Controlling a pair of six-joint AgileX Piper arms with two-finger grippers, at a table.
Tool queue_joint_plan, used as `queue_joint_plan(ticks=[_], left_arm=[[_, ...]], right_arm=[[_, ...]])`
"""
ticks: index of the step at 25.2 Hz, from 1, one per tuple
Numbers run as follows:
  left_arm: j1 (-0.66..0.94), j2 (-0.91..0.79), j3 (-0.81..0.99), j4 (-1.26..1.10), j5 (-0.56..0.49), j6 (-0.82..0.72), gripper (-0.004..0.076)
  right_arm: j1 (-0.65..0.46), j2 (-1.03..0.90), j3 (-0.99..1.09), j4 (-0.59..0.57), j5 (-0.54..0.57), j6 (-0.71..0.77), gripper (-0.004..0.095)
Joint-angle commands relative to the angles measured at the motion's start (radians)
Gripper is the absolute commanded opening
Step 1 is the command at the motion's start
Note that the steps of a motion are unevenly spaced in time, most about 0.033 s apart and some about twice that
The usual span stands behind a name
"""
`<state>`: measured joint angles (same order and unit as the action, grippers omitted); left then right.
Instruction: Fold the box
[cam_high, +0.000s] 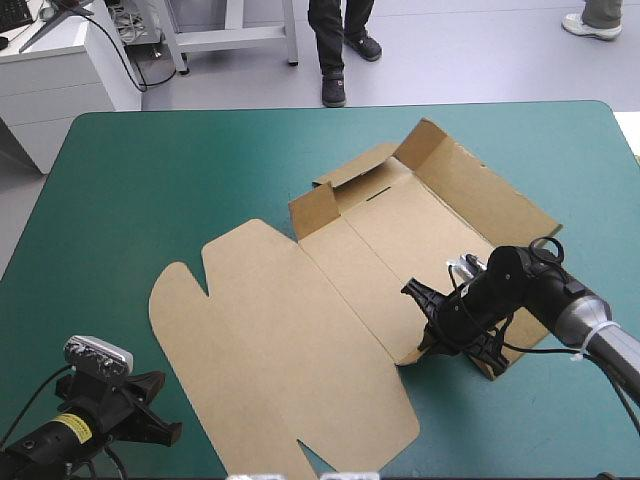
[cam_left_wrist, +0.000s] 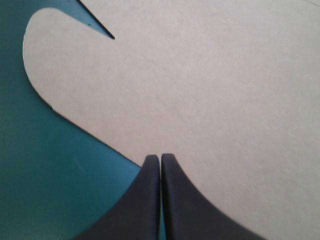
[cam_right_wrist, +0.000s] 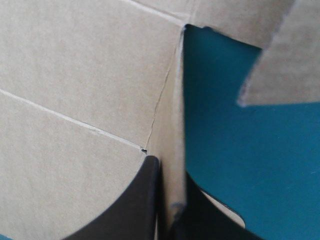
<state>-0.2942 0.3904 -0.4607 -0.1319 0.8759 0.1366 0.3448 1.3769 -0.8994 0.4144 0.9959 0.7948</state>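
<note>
One wall of the box (cam_high: 400, 235) is clamped in the right hand (cam_high: 450, 335); the left hand (cam_left_wrist: 160, 158), pressed together, is poised at the lid (cam_high: 280, 350) edge.

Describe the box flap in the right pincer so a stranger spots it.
On the teal-green table cover lies a cut sheet of brown board, the box, its lid flat. At the box's near right corner one wall strip stands raised. It alone is clamped in the right pincer's black fingers; the far walls stand free.
</note>
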Motion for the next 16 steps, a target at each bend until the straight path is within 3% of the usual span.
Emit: queue_joint_plan(ticks=[1, 5, 8, 14, 16], left_arm=[[-0.002, 0.011, -0.024, -0.018, -0.061, 0.0, -0.0008], [-0.002, 0.011, -0.024, -0.018, -0.061, 0.0, -0.0008], [-0.002, 0.011, -0.024, -0.018, -0.061, 0.0, -0.0008], [-0.002, 0.011, -0.024, -0.018, -0.061, 0.0, -0.0008], [-0.002, 0.011, -0.024, -0.018, -0.061, 0.0, -0.0008]], right_arm=[[0.002, -0.027, -0.051, -0.075, 0.027, -0.027, -0.0017], [-0.014, -0.027, -0.138, -0.25, 0.148, -0.043, -0.0017], [-0.087, -0.022, -0.26, -0.391, 0.254, -0.195, -0.0017], [-0.187, 0.036, -0.365, -0.437, 0.254, -0.422, -0.0017], [-0.202, 0.107, -0.412, -0.496, 0.254, -0.577, -0.0016]])
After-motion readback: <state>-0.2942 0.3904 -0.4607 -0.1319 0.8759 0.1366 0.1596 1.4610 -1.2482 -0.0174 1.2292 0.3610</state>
